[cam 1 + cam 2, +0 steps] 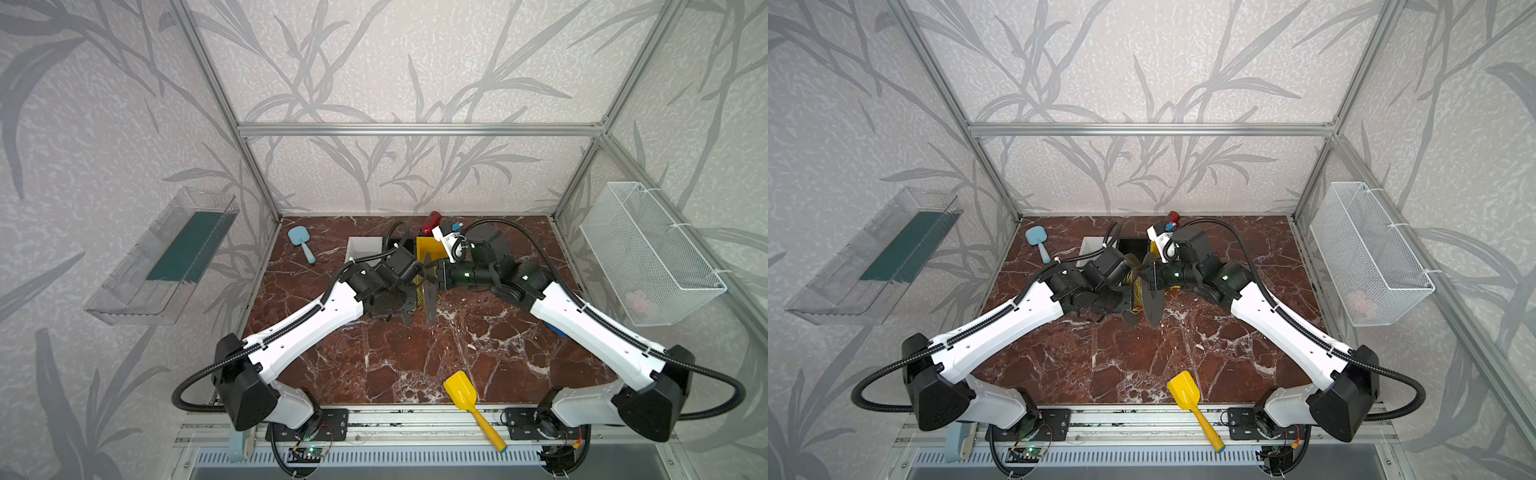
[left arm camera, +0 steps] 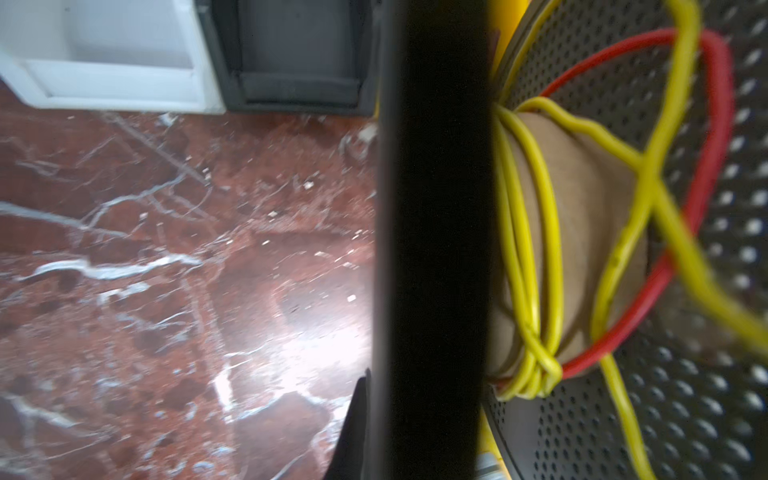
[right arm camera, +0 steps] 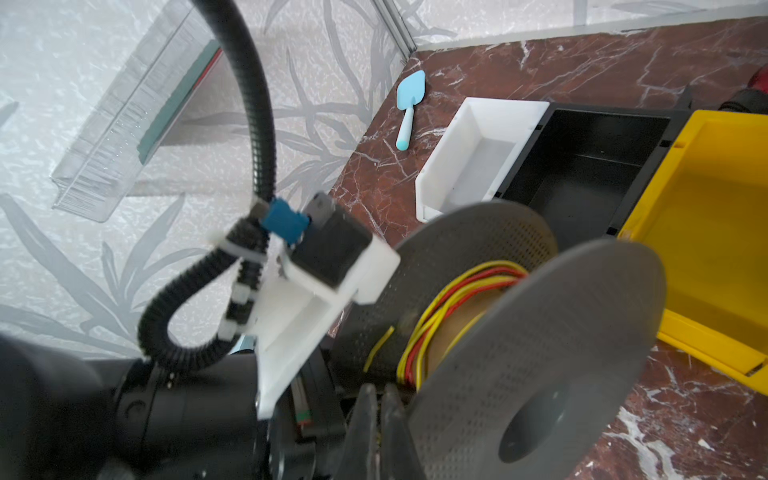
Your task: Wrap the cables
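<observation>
L gripper (image 1: 419, 276) clamps spool (image 3: 540, 353) w/ cables (image 2: 548, 232); R gripper (image 3: 378, 392) closed, hold unclear.

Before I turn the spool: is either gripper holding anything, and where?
The left gripper looks shut on the rim of one spool flange. The right gripper is shut at the spool; whether it pinches anything cannot be told.

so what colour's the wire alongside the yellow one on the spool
Red; the wire shows best in the left wrist view.
</observation>
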